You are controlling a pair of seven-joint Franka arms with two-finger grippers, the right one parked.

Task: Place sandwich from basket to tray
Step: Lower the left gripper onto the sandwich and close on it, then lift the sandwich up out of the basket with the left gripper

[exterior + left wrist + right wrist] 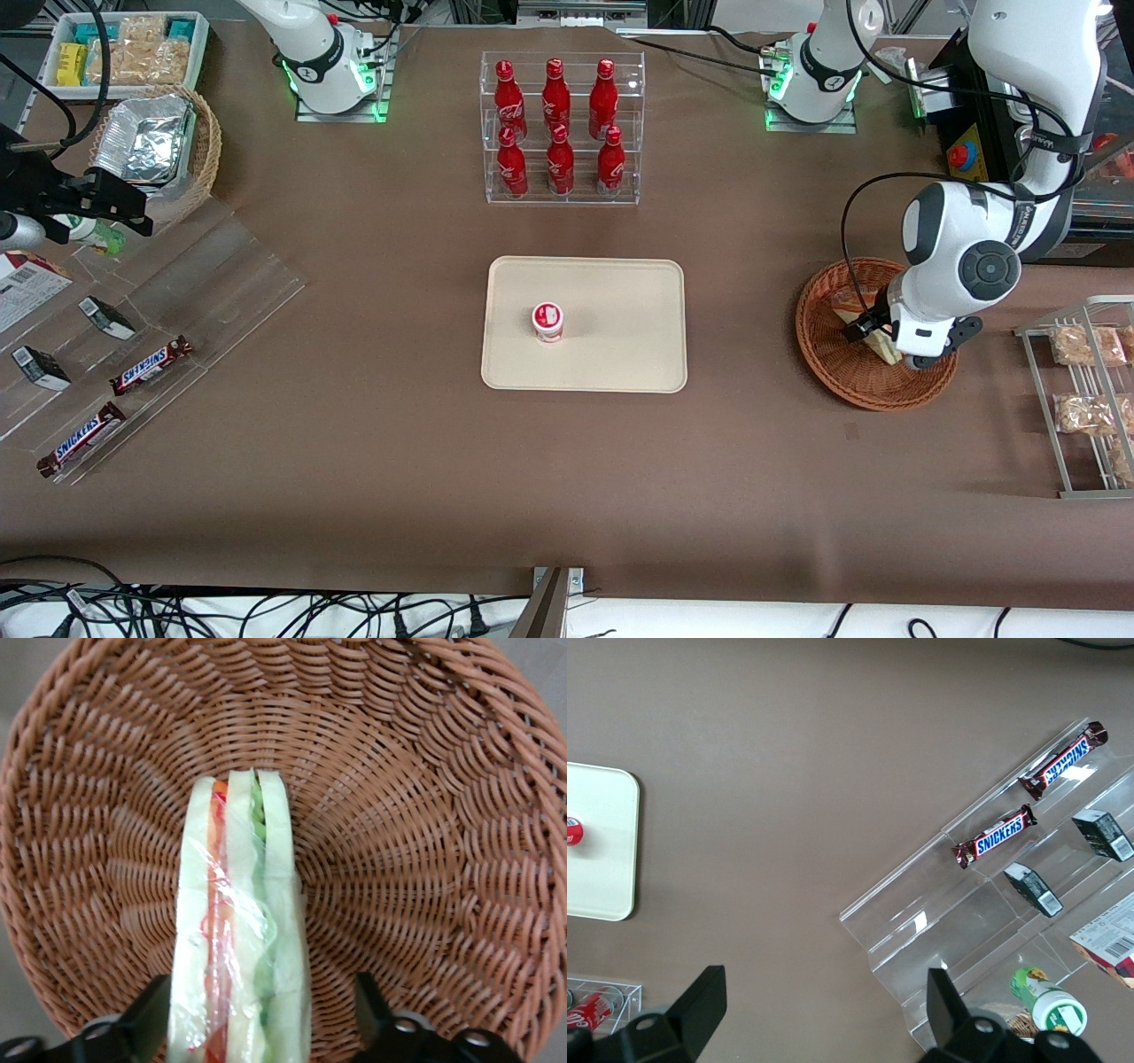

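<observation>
A brown tabletop (372,461) was seen from the front. Toward the parked arm's end, near that corner, a white bin of snack packets (128,49) sat just above a tan wicker basket holding foil trays (155,142). Nearer the camera along that same edge, a clear stepped display (177,292) carried two Snickers bars (151,365) and small dark boxes (106,317).

At the middle of the tabletop, a clear rack of six red cola bottles (560,128) stood close to the edge where the arm bases are mounted. Nearer the camera than the rack lay the tray (620,354), cream-beige and rectangular, with a small red-and-white lidded cup (547,321) standing on it, apart from its rims.

Toward the working arm's end sat the basket (850,377), round and reddish-brown. The sandwich (239,930) was inside it, standing on edge, its white bread and red, orange and green layers showing through clear wrap. The gripper (881,341) was lowered into the basket, its two black fingers (142,1019) spread to either side of the sandwich, one just beside the wrap and the other with a gap; neither clearly pressed it.

At the tabletop's edge past the basket, a metal wire rack (1085,399) held bagged snacks.
</observation>
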